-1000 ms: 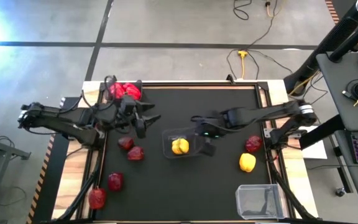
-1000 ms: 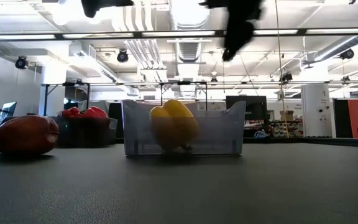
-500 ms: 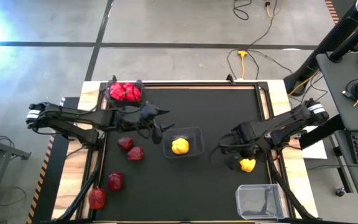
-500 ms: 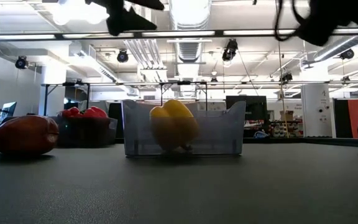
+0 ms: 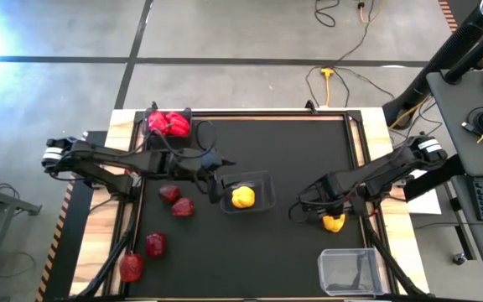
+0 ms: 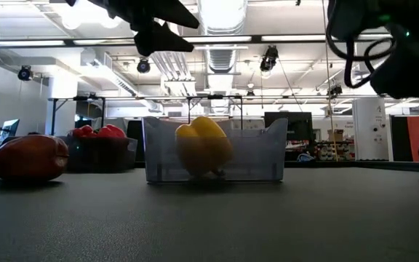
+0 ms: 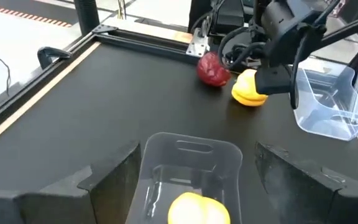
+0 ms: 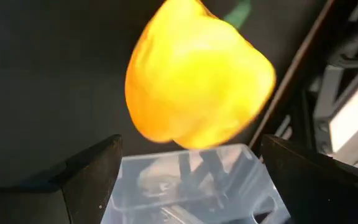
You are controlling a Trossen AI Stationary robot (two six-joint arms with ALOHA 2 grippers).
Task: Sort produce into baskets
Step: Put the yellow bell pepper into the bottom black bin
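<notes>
Hovering over a loose yellow bell pepper [image 5: 334,222] on the right side of the black table [image 5: 292,151], the right gripper [image 5: 324,212] has its two dark fingers [image 8: 92,174] spread wide, with the pepper filling the gap ahead of them in the right wrist view and nothing grasped. Just beyond that pepper, nearer the table's front right corner, sits an empty clear basket [image 5: 348,272]. Across the table, the left gripper [image 5: 216,186] reaches in from the left and hangs at the left edge of the centre clear basket [image 5: 262,180], its fingers [image 7: 117,180] parted and empty on either side of that tub in the left wrist view. A second yellow bell pepper [image 5: 242,197] lies inside this centre tub, resting on its floor. At the far left corner a dark grey basket [image 5: 184,113] holds bright red peppers [image 5: 168,123]. Two dark red pieces [image 5: 176,200] lie close together on the mat left of the centre tub, and two more red pieces [image 5: 142,256] lie near the front left corner, one on the mat and one at the table's edge. One further red piece [image 7: 214,70] shows beside the loose yellow pepper in the left wrist view, close to the right arm
</notes>
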